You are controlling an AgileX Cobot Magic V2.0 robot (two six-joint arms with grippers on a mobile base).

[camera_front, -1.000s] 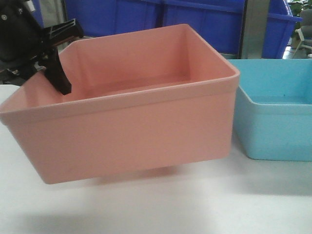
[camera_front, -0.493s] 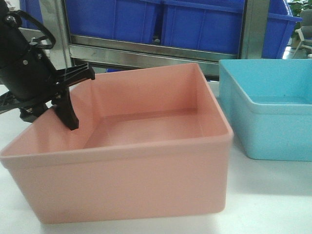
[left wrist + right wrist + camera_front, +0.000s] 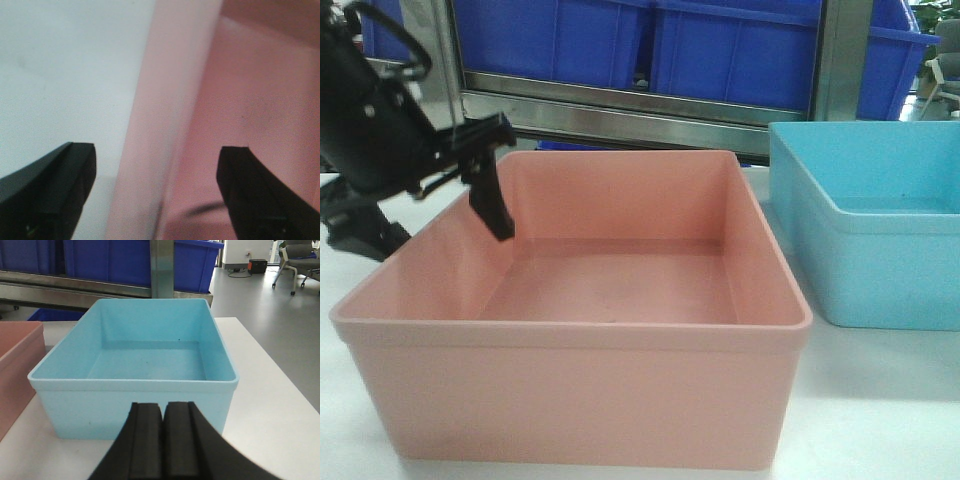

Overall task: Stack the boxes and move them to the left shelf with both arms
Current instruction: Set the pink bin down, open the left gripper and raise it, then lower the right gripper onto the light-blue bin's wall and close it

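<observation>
Salmon pink box [image 3: 590,400] sits flat on the white bench [image 3: 260,405]; light blue box [image 3: 100,410] stands just beside it, unstacked. The left hand [image 3: 157,165] is spread apart, straddling the pink box's left wall, one finger inside, one outside; the right hand [image 3: 162,415] is pressed together, empty, before the blue box.

the sky blue box [image 3: 880,240] runs off the front view's right edge, the left arm [image 3: 365,130] off its left. in the left wrist view the pink box [image 3: 165,125] wall is blurred, and the left pincer [image 3: 157,150] fingers [image 3: 60,185] are cut by the bottom edge.
</observation>
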